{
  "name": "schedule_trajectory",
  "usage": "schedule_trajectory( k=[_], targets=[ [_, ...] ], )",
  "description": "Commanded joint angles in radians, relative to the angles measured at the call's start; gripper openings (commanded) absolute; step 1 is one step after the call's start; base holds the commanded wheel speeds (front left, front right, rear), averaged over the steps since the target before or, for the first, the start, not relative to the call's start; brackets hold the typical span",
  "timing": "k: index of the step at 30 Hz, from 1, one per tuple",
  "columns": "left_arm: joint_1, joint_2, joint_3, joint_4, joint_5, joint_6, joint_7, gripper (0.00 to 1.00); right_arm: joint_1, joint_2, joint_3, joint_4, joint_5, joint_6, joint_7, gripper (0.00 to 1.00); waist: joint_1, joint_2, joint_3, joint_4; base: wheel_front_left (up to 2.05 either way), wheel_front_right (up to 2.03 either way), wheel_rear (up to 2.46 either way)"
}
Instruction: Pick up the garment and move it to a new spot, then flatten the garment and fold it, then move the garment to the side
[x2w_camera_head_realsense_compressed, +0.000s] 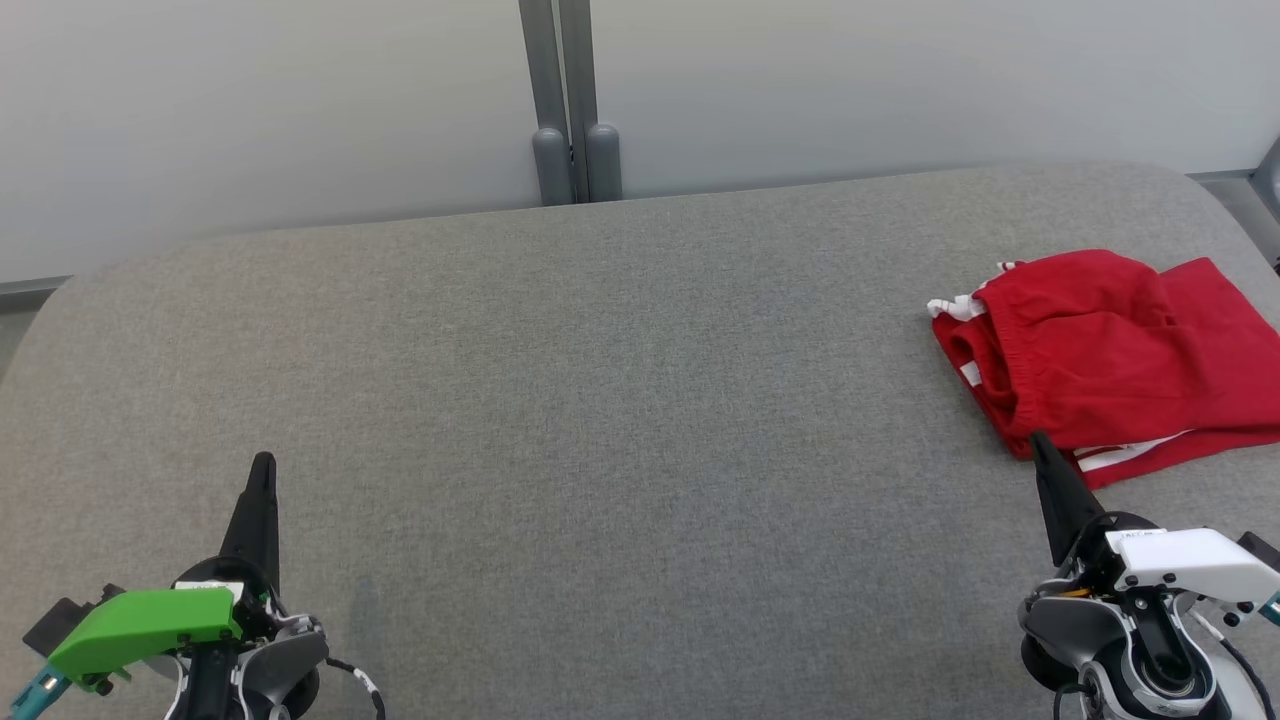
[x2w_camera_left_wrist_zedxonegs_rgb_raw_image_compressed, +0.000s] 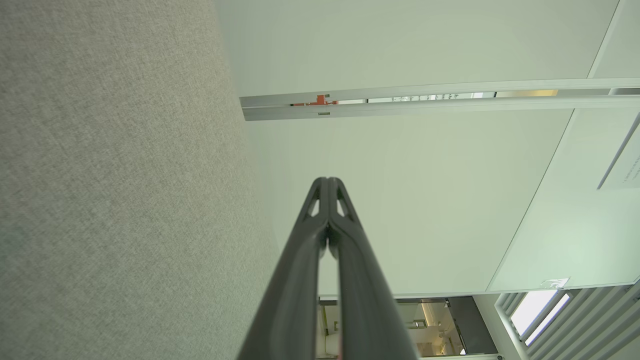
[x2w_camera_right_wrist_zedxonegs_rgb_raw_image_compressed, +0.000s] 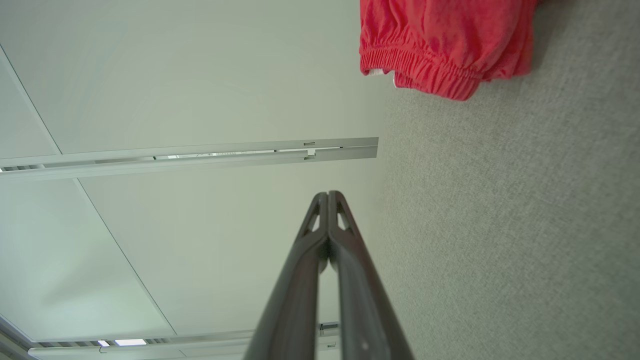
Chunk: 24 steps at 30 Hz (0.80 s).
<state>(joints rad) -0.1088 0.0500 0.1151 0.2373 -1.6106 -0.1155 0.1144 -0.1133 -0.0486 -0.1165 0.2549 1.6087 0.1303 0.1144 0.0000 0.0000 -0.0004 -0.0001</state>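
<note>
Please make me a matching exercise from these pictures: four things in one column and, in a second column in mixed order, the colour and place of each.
Column 1
1. garment
2. left hand
3. right hand
4. table

Column 2
a. grey, covered in fabric
b. green cover, at the lower left of the head view
c. red with white stripes, lying at the right end of the table
d. white cover, at the lower right of the head view

Pairs: 1-c, 2-b, 3-d, 4-a
</note>
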Motion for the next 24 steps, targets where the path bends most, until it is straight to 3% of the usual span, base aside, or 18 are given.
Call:
schedule_trajectory(
  k=[1,24],
  targets=[
    [-0.013,0.000,0.003,-0.001,-0.002,-0.004,0.005,0.00,-0.012,-0.001,-0.002,-0.003,0.005,0.001,0.005,0.00,0.0000,0.0000,0.000,0.000,0.00,0.00,0.00],
    [-0.013,0.000,0.003,-0.001,-0.002,-0.004,0.005,0.00,-0.011,-0.001,-0.002,-0.003,0.005,0.001,0.005,0.00,0.0000,0.0000,0.000,0.000,0.00,0.00,0.00]
  ],
)
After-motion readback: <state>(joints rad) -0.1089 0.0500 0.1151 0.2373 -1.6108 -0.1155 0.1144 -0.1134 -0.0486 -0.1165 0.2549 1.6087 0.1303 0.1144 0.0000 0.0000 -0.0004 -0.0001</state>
